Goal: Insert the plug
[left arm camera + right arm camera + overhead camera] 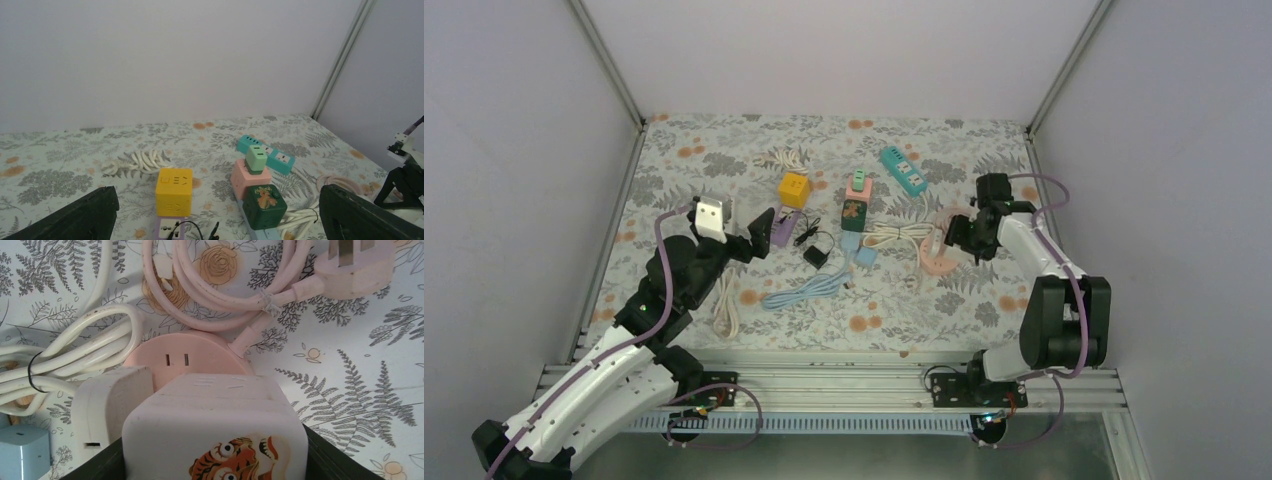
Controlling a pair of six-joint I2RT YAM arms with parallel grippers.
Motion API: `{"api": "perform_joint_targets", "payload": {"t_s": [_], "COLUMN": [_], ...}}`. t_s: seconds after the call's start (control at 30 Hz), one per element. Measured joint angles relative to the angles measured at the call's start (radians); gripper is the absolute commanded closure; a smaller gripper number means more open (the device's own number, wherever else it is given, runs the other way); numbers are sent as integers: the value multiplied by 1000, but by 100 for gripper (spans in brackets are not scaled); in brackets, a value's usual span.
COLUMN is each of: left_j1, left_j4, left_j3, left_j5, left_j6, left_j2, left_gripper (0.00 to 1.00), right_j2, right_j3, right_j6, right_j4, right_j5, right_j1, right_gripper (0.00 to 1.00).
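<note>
Item: tiger-printed plug block, clamped in the right gripper, poised at the pink round socket. Prongs hidden, seemingly not yet seated. Insertion outstanding. Left gripper: spread wide, empty, well apart.

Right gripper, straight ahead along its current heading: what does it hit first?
Likely the pink round socket block, just beyond the tiger-print adapter that the right gripper holds. The white plug sits close beside it. Gap unclear.
</note>
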Motion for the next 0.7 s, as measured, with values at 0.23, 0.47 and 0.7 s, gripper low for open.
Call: {"api": "perform_joint_targets", "payload": {"t_s": [0.23,0.47,0.7], "left_j1": [0,0,0], "left_j4": [0,0,-4], "left_j3": [0,0,0], "left_j5": [0,0,0], "left_j6": [0,0,0], "left_j2": [0,2,5], "left_gripper": [0,0,0], "right_j2": [1,15,44], "right_j3": [-8,0,13], "right_j6": [32,41,41], "right_j4": [-1,-6,5], "right_j5": [-16,25,56], "right_j1": [42,77,96], "right_gripper": [84,85,86]}}
